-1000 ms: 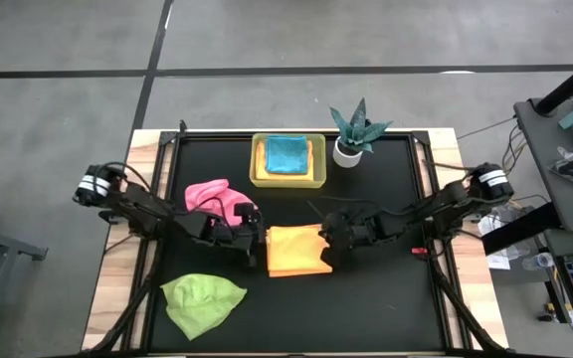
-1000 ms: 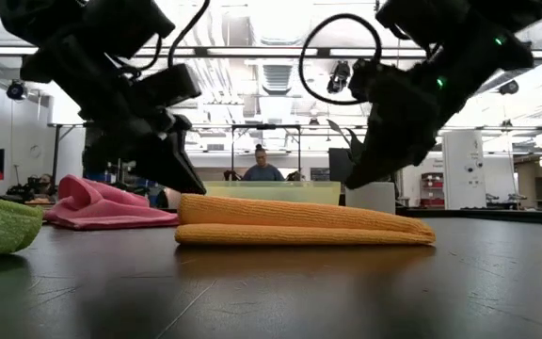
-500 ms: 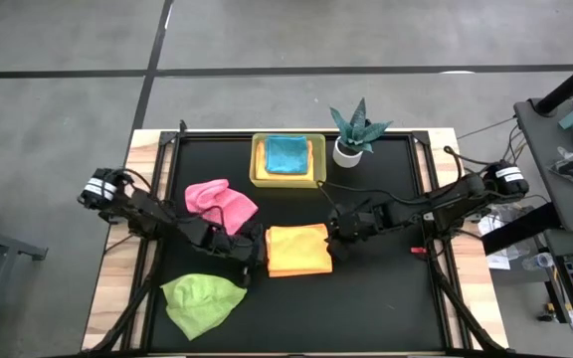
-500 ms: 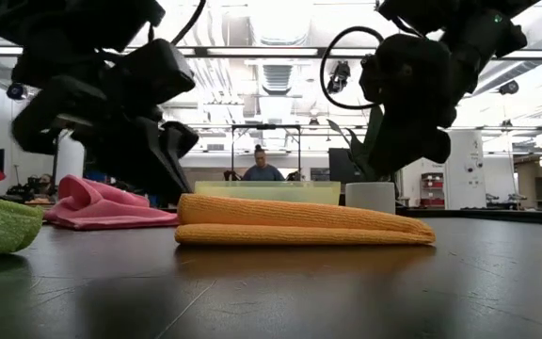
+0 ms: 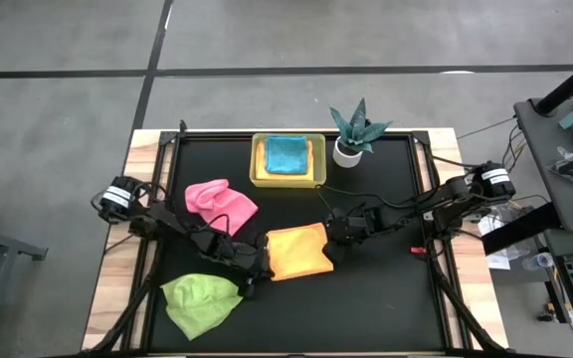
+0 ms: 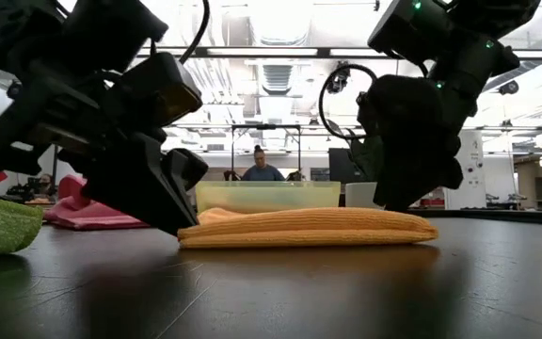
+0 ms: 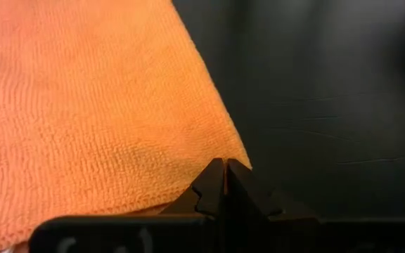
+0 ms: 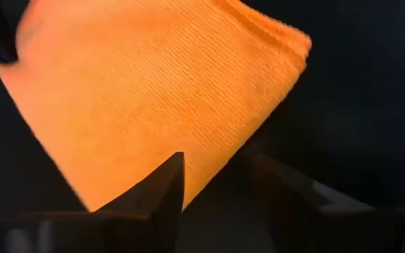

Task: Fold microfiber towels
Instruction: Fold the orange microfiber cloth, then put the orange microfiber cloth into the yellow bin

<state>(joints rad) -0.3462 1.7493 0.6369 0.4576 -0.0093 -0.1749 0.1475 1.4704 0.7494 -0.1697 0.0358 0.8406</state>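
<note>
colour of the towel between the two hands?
Orange-yellow towel, plain. Shows best in the left wrist view.

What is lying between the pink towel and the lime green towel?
The left gripper and its dark arm cross between the crumpled pink towel and lime green towel, high view.

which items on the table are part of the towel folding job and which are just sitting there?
Job items:
orange towel, mid-table between left gripper and right gripper
pink towel, crumpled
green towel, crumpled
blue towel, lying in the tray
yellow tray

Just sitting there:
potted plant, beside the tray
</note>
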